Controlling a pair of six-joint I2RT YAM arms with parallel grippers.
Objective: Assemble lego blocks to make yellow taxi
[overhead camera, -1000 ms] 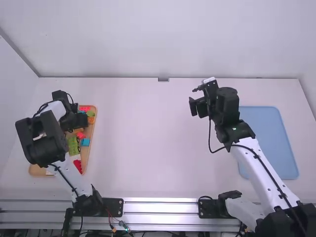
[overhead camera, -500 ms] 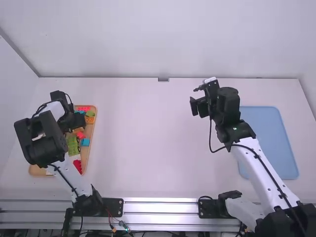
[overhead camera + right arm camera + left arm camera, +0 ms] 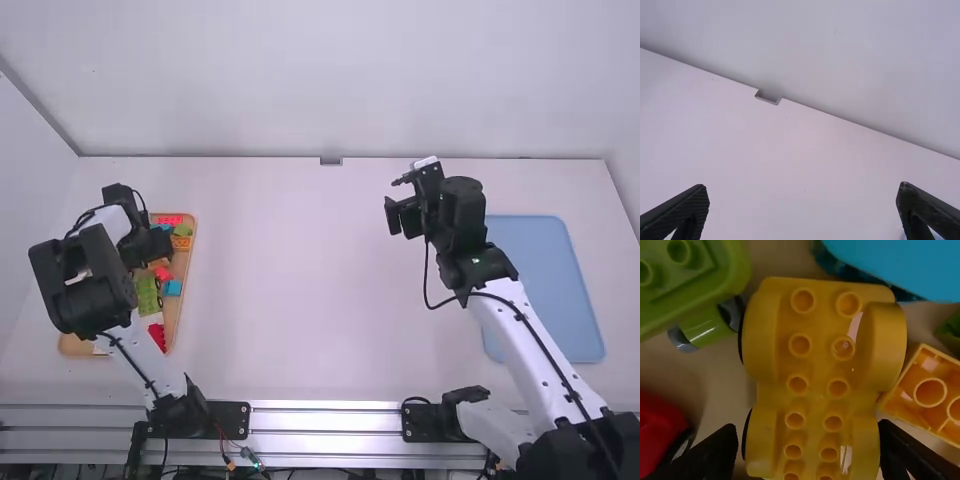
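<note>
L gripper (image 3: 160, 246) is over the wooden tray (image 3: 180, 305), at the table's left side. In its wrist view the fingers stand part open, one on each side of the yellow car base (image 3: 817, 385) — a thin gap shows on one side, and on the other the finger looks right up against it. Can't tell if that one touches.

Yellow car base sits btwn those fingers, hollow studs facing the cam, w/ rounded fenders along both sides and dark tyre edges at one side. It's in the tray w/ other pcs around it: orange brick (image 3: 930, 395) just beside it, blue pc (image 3: 895, 265) near its far end from the fingers, green block (image 3: 685, 285) w/ wheels near one fender, red pc (image 3: 657, 430) a bit apart.

R gripper (image 3: 401, 217) is well apart from the tray, above the white table (image 3: 300, 300) — fingers wide open in its wrist view. Blue mat (image 3: 545, 290) lies flat on the right side of the table, partly behind the R arm in the high view.
</note>
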